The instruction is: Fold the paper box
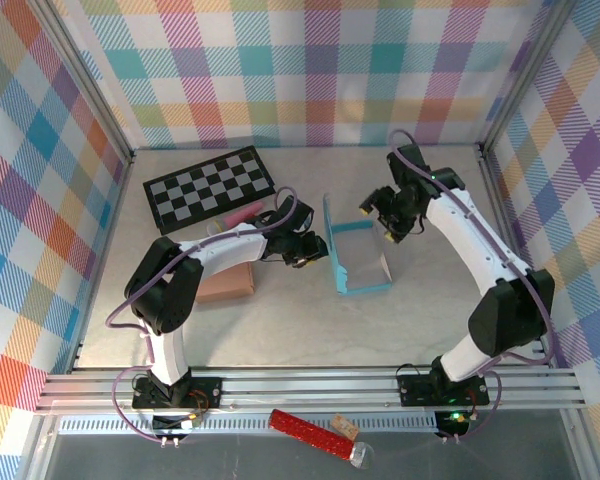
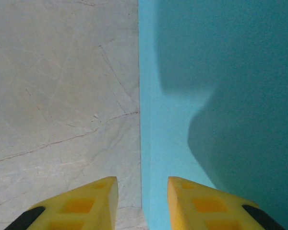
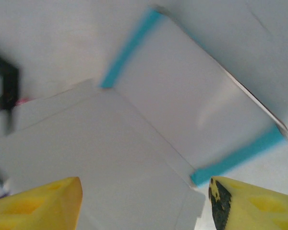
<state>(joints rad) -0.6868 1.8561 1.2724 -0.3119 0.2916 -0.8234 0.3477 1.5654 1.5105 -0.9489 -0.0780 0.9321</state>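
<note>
Paper box (image 1: 360,258) sits mid-table between the two arms. It's half-formed: white floor up, long axis running near-to-far, teal left wall (image 1: 330,232) standing along that axis, and a low teal flap at the near end.

Left gripper (image 1: 313,250) is just beside the outside of that left wall, so it's the nearer hand. It comes in from the left, roughly square to the long axis.

In the left wrist view, the line where the teal face meets the table runs straight away between the two yellow fingers (image 2: 100,203). The jaws stand partly open, one finger on each side of that line. Bare table shows between the left finger and the teal, so I read it as not clamped (can't tell if the right finger touches the teal face).

Right gripper (image 1: 388,222) hangs over the box's far right corner, jaws spread wide, nothing in them. Its wrist view looks onto the white floor and teal rims.

My read: the next move turns on that left wall. You either close on it or push it to the right, across the short axis.
</note>
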